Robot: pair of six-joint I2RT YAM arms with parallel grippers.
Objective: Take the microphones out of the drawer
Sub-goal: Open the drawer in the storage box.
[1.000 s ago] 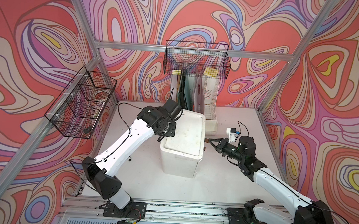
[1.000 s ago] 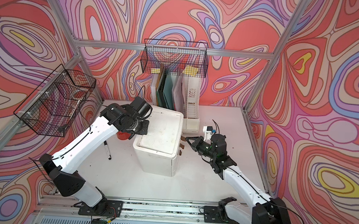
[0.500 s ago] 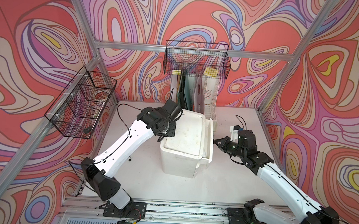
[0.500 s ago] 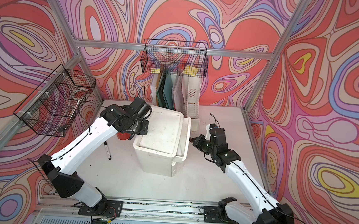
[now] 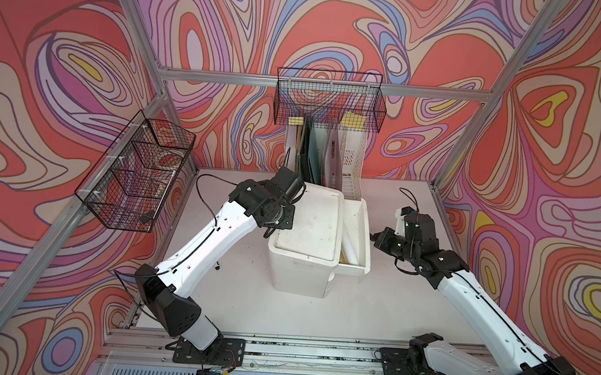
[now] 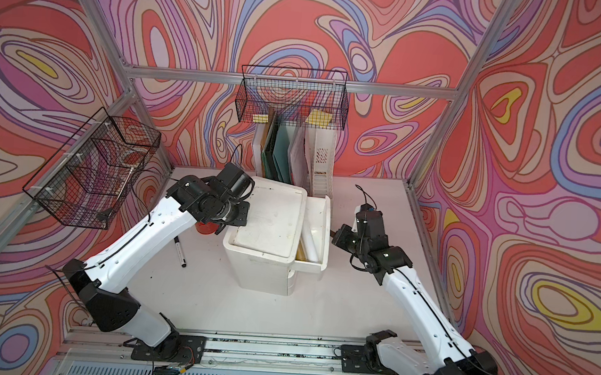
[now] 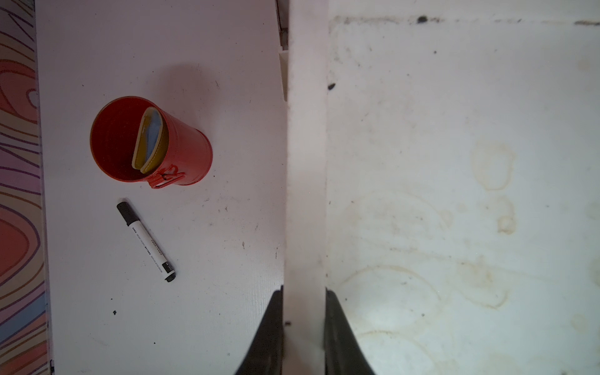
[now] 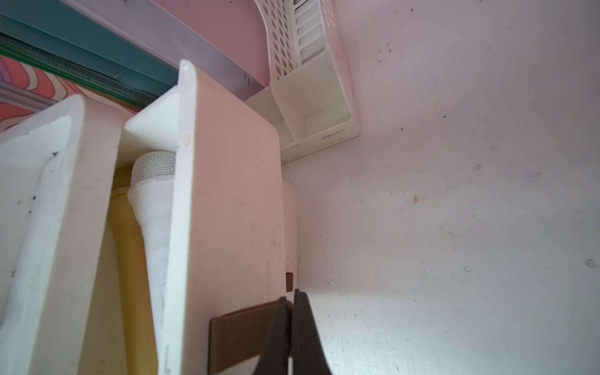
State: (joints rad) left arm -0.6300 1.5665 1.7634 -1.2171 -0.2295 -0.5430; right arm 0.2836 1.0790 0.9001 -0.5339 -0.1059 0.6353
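right wrist view — drawer front point(image 8: 227, 211) half-hides white microphone point(image 8: 152, 207), file rack point(image 8: 311, 107) beyond.

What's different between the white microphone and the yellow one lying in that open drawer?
The white microphone has a white mesh head; the yellow microphone has a gold one. The white microphone lies beside the drawer front; the yellow microphone lies behind it, nearer the cabinet, and shows less. Both lie flat, side by side, heads pointing the same way.

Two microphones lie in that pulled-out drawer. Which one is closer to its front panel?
The white microphone, right beside the front panel; the yellow microphone lies behind it, on the cabinet side.
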